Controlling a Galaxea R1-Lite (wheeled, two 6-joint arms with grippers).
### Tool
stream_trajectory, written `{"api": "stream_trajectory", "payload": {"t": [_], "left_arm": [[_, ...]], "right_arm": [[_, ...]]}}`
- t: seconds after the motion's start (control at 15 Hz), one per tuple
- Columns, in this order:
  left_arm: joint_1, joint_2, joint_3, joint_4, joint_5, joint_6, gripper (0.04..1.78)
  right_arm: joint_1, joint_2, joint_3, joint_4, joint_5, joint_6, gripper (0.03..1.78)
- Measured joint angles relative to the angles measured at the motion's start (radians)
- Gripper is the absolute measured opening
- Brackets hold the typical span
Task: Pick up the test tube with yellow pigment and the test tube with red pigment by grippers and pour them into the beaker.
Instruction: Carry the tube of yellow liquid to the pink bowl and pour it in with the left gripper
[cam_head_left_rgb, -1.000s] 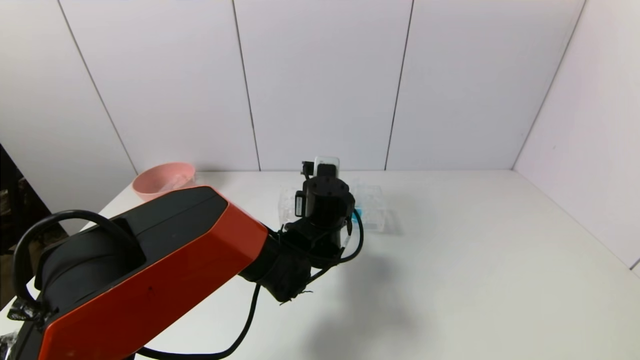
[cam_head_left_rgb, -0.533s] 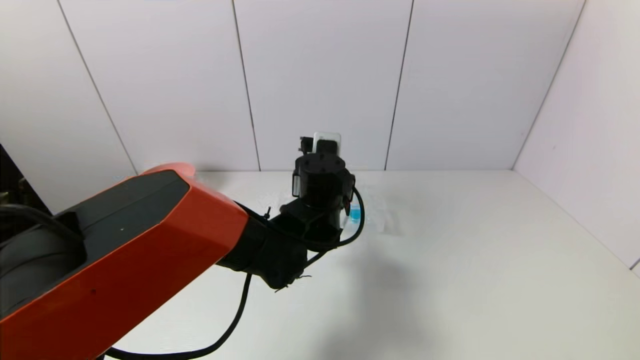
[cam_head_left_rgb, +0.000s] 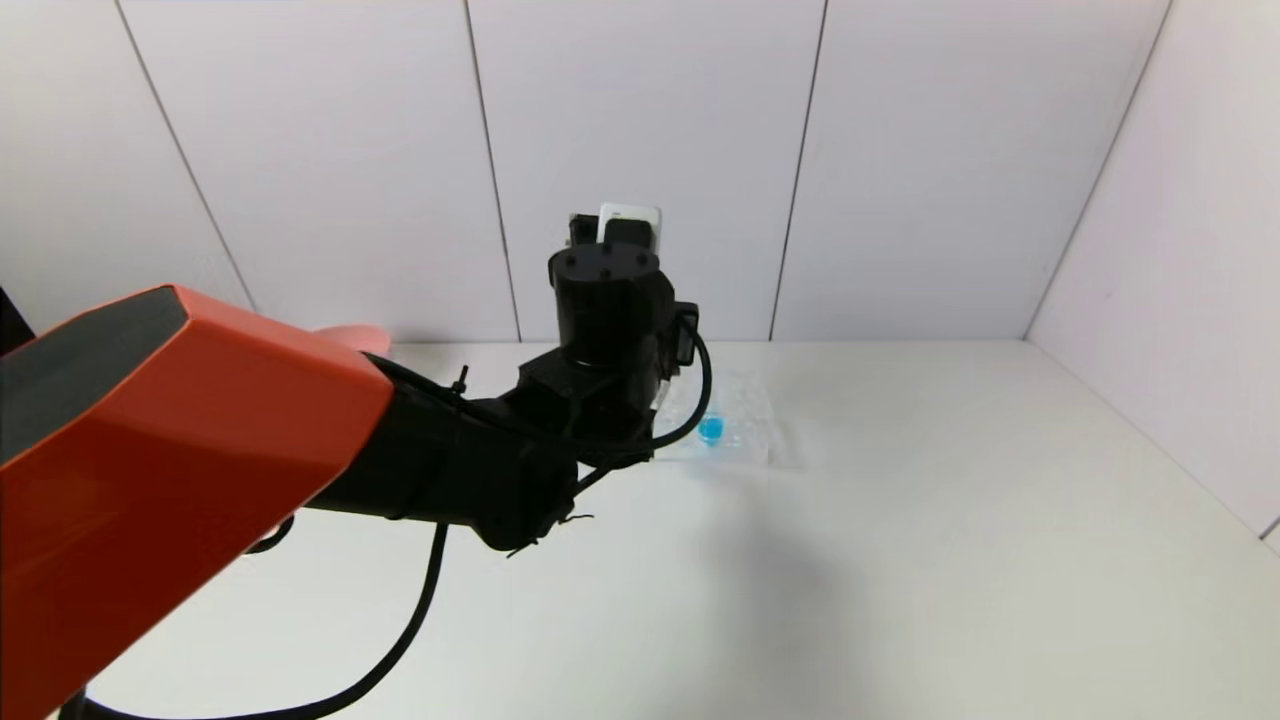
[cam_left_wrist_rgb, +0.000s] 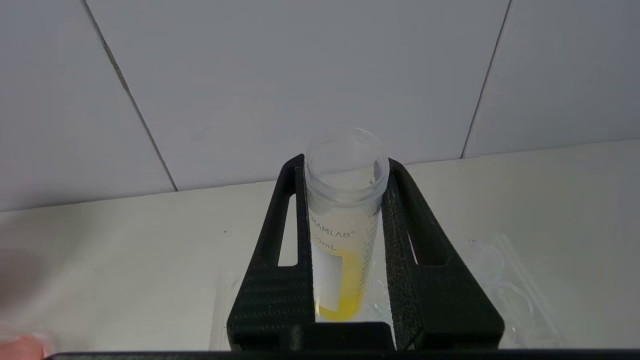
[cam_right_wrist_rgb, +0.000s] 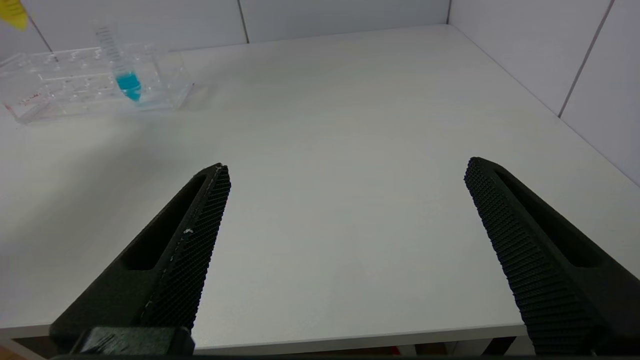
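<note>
white panelled walls behind, white table (cam_head_left_rgb: 900, 560) in front of me.

- left gripper (cam_left_wrist_rgb: 345, 200): raised over the far middle of the table, above the near-left part of the rack; both fingers (cam_left_wrist_rgb: 280, 280) pressed flat against the test tube with yellow pigment (cam_left_wrist_rgb: 342, 250), gripped just under its open mouth. tube upright, clear of the rack, yellow liquid pooled in its rounded bottom. in the head view i see only the wrist from behind.
- clear tube rack (cam_right_wrist_rgb: 75, 85): on the table near the back wall, under the left arm.
- test tube with blue liquid (cam_right_wrist_rgb: 125, 75): standing in the rack, toward its right end.
- pink bowl (cam_head_left_rgb: 350, 335): far left, mostly hidden behind my left arm.
- right gripper (cam_right_wrist_rgb: 345, 195): held well above the table's near edge, well apart from the rack; jaws spread wide, nothing between them.
- red tube, beaker: i cannot find either.
</note>
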Motion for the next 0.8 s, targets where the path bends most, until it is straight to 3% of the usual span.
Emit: {"api": "stream_trajectory", "payload": {"t": [0.33,0.8], "left_arm": [[0.117,-0.231,0.189,0.16,-0.254,-0.023,0.42],[0.588,-0.511,0.456,0.219,-0.793,-0.017,0.42]], "right_arm": [[0.0,0.0,0.0,0.0,0.0,0.0,1.71],[0.0,0.0,0.0,0.0,0.0,-0.001,1.71]]}}
